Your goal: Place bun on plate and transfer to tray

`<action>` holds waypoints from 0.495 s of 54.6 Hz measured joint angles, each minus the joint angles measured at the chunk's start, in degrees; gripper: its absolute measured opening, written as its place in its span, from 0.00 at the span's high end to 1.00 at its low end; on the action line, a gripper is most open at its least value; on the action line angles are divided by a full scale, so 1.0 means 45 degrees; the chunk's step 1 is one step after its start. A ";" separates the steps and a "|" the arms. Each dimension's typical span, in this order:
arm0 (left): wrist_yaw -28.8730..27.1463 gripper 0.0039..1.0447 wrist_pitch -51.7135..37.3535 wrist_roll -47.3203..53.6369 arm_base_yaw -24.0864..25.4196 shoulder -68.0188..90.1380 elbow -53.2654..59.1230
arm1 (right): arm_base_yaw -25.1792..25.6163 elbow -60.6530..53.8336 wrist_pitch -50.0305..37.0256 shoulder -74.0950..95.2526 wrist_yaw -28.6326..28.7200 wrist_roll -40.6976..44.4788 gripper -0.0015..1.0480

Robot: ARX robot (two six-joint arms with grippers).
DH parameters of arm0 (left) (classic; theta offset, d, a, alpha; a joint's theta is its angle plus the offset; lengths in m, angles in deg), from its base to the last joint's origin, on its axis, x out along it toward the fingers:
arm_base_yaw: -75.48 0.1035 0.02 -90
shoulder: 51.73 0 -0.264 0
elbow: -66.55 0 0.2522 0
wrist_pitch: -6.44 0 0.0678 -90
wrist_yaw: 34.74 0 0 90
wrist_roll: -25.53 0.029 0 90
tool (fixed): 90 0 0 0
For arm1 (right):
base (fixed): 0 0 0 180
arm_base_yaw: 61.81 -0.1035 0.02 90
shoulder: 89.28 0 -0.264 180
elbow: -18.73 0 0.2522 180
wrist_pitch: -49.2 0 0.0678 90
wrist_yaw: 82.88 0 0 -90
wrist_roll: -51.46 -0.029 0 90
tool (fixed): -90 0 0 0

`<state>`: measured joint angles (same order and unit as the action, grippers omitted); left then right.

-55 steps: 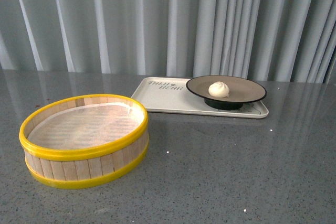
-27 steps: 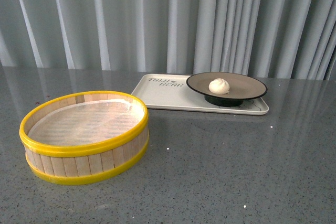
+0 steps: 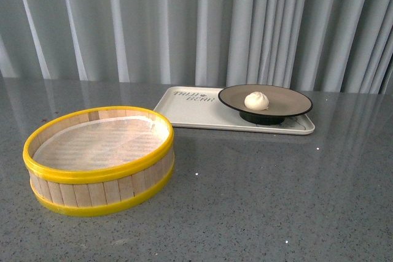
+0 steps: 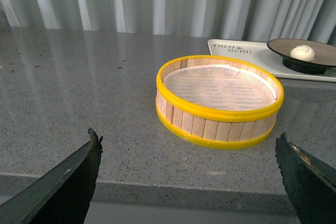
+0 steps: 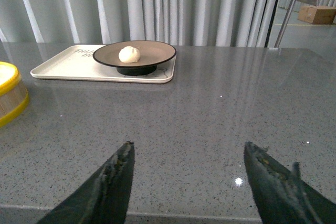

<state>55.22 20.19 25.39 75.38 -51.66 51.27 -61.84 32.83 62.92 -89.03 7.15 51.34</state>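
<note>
The left hand point(image 4: 191, 174) hangs low at the near edge of the grey speckled bench point(image 3: 264, 194), its two dark fingers spread wide with nothing between them. The right hand point(image 5: 191, 179) sits likewise over the bench's near edge on the other side, fingers parted wide and empty. Neither hand appears in the front view.

Just beyond the left hand stands a round steamer basket point(image 4: 219, 99) of wooden slats with yellow rims top and bottom, a pale liner across its floor and nothing inside it. In the front view the same basket point(image 3: 98, 159) sits toward the near left of the bench, well apart from both hands.

Farther back and to the right lies the cream-white tray point(image 3: 190, 110), flat on the bench, dark lettering printed near its left end. The plate point(image 3: 288, 101), beige-brown inside with a glossy black rim, stands on its short black foot on the right half of the tray. The bun point(image 3: 256, 100), white with a twisted top, rests upright on the plate, a little left of the plate's centre.

From the right wrist camera the tray point(image 5: 63, 64), plate point(image 5: 155, 52) and bun point(image 5: 129, 54) show across open bench, well clear of that hand. Pale grey curtains point(image 3: 184, 23) hang in folds behind the bench.
</note>
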 joint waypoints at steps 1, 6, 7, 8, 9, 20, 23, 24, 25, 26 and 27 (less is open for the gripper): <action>0.0005 0.06 0.0000 0.0000 0.0000 0.0000 0.0005 | 0.0000 0.0000 0.0000 0.0000 -0.0005 0.0000 0.27; 0.0005 0.06 0.0000 0.0000 -0.0005 0.0000 0.0005 | 0.0000 0.0000 0.0000 0.0000 0.0000 0.0000 0.12; 0.0000 0.06 0.0000 0.0000 0.0000 0.0000 0.0000 | 0.0000 0.0000 0.0000 0.0000 0.0000 0.0000 0.09; 0.0005 0.06 0.0000 0.0000 0.0000 0.0000 0.0000 | 0.0000 0.0000 0.0000 0.0000 0.0000 0.0000 0.07; 0.0005 0.06 0.0000 0.0000 0.0000 0.0000 0.0000 | 0.0000 0.0000 0.0000 0.0000 0.0000 -0.0015 0.06; 0.0005 0.06 0.0000 0.0000 -0.0005 0.0000 0.0000 | 0.0000 0.0000 0.0000 0.0000 -0.0005 -0.0005 0.08; 0.0005 0.06 0.0000 0.0000 0.0000 0.0000 0.0005 | 0.0000 0.0000 0.0000 0.0000 0.0000 -0.0005 0.08; 0.0005 0.06 0.0000 0.0000 0.0000 0.0000 0.0000 | 0.0000 0.0000 0.0000 0.0000 0.0000 -0.0005 0.08; 0.0005 0.06 0.0000 0.0000 0.0000 0.0000 0.0005 | 0.0000 0.0000 0.0000 0.0000 0.0000 -0.0005 0.08; 0.0000 0.06 0.0000 0.0000 0.0000 0.0000 0.0000 | 0.0000 0.0000 0.0000 0.0000 0.0000 -0.0005 0.08; 0.0005 0.06 0.0000 0.0000 -0.0005 0.0000 0.0000 | 0.0000 0.0000 0.0000 0.0000 0.0000 -0.0005 0.08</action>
<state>55.25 20.19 25.39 75.36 -51.66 51.27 -61.84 32.83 62.92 -89.03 7.15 51.32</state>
